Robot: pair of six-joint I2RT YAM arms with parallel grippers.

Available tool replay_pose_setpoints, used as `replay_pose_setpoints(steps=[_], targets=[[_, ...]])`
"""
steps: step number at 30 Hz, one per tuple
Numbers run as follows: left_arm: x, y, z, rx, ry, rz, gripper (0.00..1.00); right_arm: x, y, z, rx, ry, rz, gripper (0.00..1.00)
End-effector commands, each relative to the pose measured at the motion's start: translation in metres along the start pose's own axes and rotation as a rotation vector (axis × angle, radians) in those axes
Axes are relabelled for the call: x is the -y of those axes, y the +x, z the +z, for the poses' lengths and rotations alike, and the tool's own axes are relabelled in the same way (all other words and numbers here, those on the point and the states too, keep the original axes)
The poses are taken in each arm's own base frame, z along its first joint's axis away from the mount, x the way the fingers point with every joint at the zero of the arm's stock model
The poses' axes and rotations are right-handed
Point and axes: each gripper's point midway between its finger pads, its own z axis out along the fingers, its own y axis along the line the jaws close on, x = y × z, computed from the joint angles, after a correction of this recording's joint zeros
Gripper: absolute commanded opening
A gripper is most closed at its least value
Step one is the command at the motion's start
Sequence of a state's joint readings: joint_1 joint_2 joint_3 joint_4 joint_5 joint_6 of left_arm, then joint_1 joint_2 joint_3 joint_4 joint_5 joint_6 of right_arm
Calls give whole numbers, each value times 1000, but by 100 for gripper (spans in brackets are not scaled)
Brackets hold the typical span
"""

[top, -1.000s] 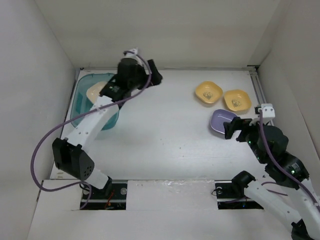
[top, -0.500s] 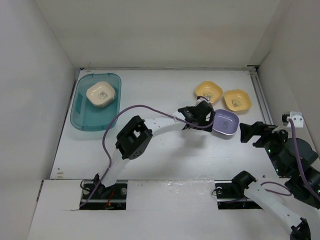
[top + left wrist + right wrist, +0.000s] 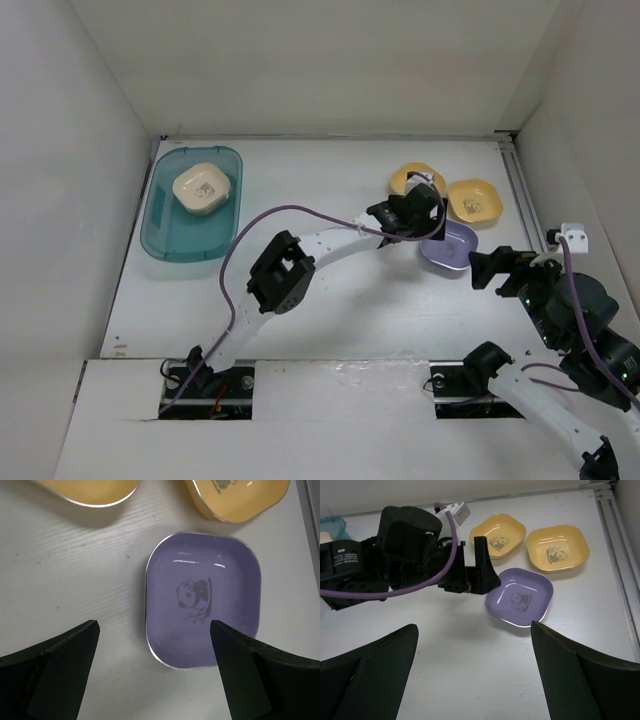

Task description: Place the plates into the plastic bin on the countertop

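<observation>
The left gripper (image 3: pixel 154 630) hangs over the small purple rounded-square dish (image 3: pixel 202 610) with its fingers spread wide and nothing between them. One finger is over the bare white countertop (image 3: pixel 60 570), the other above one corner of the dish. A descent from here could catch the low rim and tip the dish, or skid it into the yellow dish (image 3: pixel 235 500) or its twin (image 3: pixel 90 490) just beyond. The right gripper (image 3: pixel 485 268), likewise spread and empty, sits near — a collision risk. The translucent teal plastic bin (image 3: pixel 165 235), holding one cream dish (image 3: pixel 203 188), lies well apart — a long carry.
</observation>
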State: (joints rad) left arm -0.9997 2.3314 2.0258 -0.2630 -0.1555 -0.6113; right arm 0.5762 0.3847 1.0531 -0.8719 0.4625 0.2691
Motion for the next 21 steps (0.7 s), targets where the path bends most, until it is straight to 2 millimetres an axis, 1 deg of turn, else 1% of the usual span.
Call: replay_pose_setpoints(steps=[1, 2, 3, 4, 5, 6, 8, 9, 10, 11, 12, 13, 14, 15, 16, 17, 18, 20, 21], targets=[[3, -12, 12, 38, -29, -14, 91, -6, -6, 3, 21, -18, 21, 100], [1, -11, 17, 38, -43, -12, 89, -5, -7, 1, 30, -20, 16, 100], [-6, -1, 29, 21, -69, -14, 87, -5, -7, 1, 30, -20, 16, 100], [-7, -3, 31, 33, -81, -14, 85, -4, -8, -1, 40, -23, 21, 100], [-11, 0, 34, 29, -96, -11, 77, -3, -10, -3, 40, -23, 21, 100], [-15, 6, 37, 14, -109, -16, 74, -3, -10, -3, 40, -23, 21, 100], [-22, 12, 42, 9, -133, -11, 70, -2, -11, -5, 48, -25, 25, 100], [-23, 11, 42, 15, -140, -11, 69, -1, -9, -6, 40, -23, 12, 100], [-26, 16, 46, 7, -146, -8, 63, -1, -9, -6, 40, -23, 11, 100], [-29, 20, 49, 0, -152, -6, 61, -1, -9, -6, 40, -23, 11, 100], [-29, 20, 49, 0, -152, -6, 59, -1, -9, -6, 40, -23, 11, 100], [-31, 24, 53, -8, -159, -3, 54, -1, -9, -6, 40, -23, 11, 100], [-34, 27, 52, -18, -167, 1, 35, -1, -9, -6, 40, -23, 11, 100], [-37, 32, 52, -31, -178, -4, 25, -1, -9, -6, 40, -23, 11, 100], [-39, 33, 50, -34, -181, -3, 14, -1, -12, -7, 56, -27, 19, 100], [-35, 22, 38, -15, -178, -15, 3, -1, -12, -7, 56, -27, 20, 100], [-48, 34, 32, -41, -211, -4, 0, -1, -12, -7, 56, -27, 20, 100], [-48, 29, 16, -23, -196, -10, 0, -3, -9, -2, 60, -29, 22, 100], [-53, 25, -6, -13, -200, -11, 0, -4, -12, -2, 69, -31, 26, 100]])
